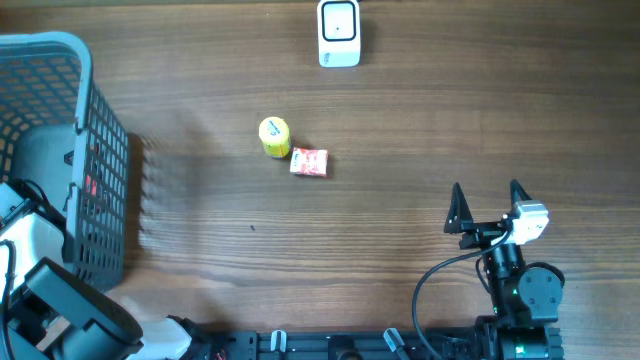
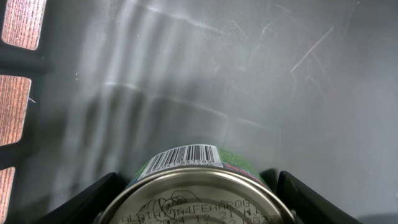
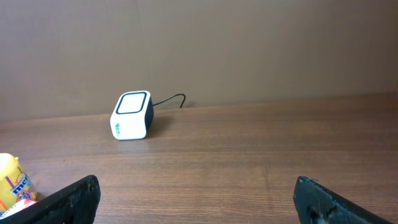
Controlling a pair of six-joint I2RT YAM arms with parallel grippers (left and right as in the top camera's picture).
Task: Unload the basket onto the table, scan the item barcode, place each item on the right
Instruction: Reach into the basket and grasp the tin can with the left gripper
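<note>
Sitting inside the basket (image 1: 104,180), on its grey scratched floor, is a can (image 2: 196,196) with its metal end toward the left wrist camera and its barcode (image 2: 185,155) facing up on the green label. The left gripper (image 2: 198,176) is down in the basket too, one finger on each side of the can and close against its rim. Can't tell whether the fingers (image 2: 93,199) actually press the can or just flank it, so the hold is unclear. Slots in the basket wall show wood table (image 1: 400,250) through them. The scanner (image 1: 339,33) stands well apart from the basket, out to its right at the far table edge, white with a dark-rimmed window on top and a thin cable (image 3: 171,98) behind it. A yellow item (image 1: 274,137) lies on the table right of the basket, nearer to it than the scanner, and a red packet (image 1: 309,162) lies a little farther from the basket than that. The right gripper (image 1: 487,207) is farthest from the basket, at the near right of the table, jaws spread wide with nothing between them.
</note>
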